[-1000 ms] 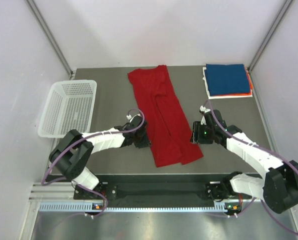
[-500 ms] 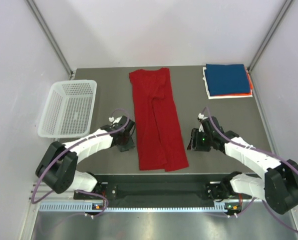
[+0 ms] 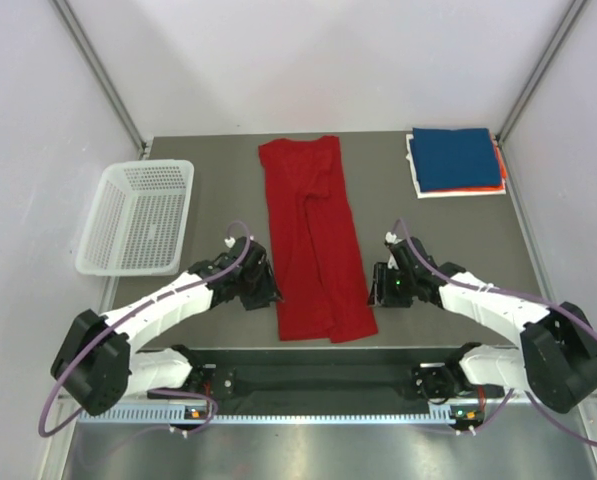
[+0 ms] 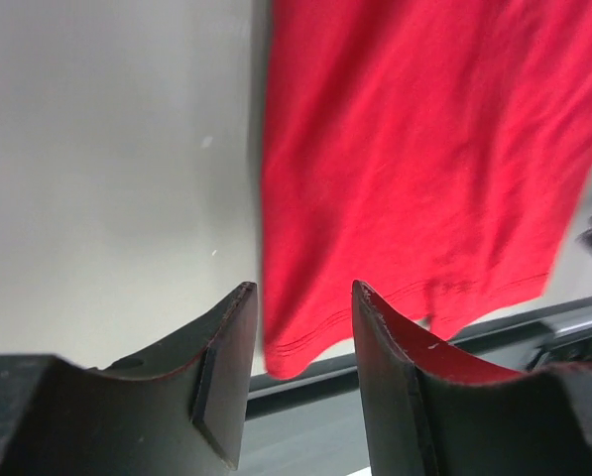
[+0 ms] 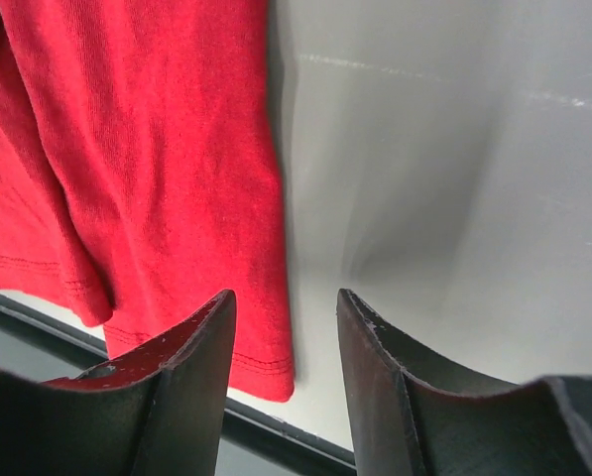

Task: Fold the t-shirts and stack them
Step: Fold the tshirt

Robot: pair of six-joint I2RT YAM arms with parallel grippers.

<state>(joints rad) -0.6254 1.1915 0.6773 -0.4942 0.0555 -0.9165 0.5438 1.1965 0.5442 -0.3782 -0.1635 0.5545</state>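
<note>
Red t-shirt [image 3: 316, 240] is seen laid flat down the ctr of the worktop [image 3: 213, 185]. It is folded into a long narrow strip, neck end at the far edge, hem at the near edge.

L gripper [image 4: 302, 295] is held low just beside the strip's left side, near the hem. Its jaws are parted and nothing is clamped; the hem corner is only seen through the gap, beyond the tips.

R gripper [image 5: 281, 297] is placed the same way on the opp. side, jaws likewise apart. The shirt's right edge and bare worktop are shown between them, and no cloth is pinched.

Containers now: a white mesh basket [image 3: 138, 215] is set at the left edge of the worktop, well apart from the red shirt. Only its own mesh btm is seen inside.

At the far-right corner a stack is found. A dark blue t-shirt [image 3: 458, 158] is folded on top. An orange t-shirt [image 3: 501, 172] is shown under it as a thin edge on the right. A white t-shirt [image 3: 415, 170] is glimpsed at the btm along the left side. The stack is kept well apart from both grippers.
</note>
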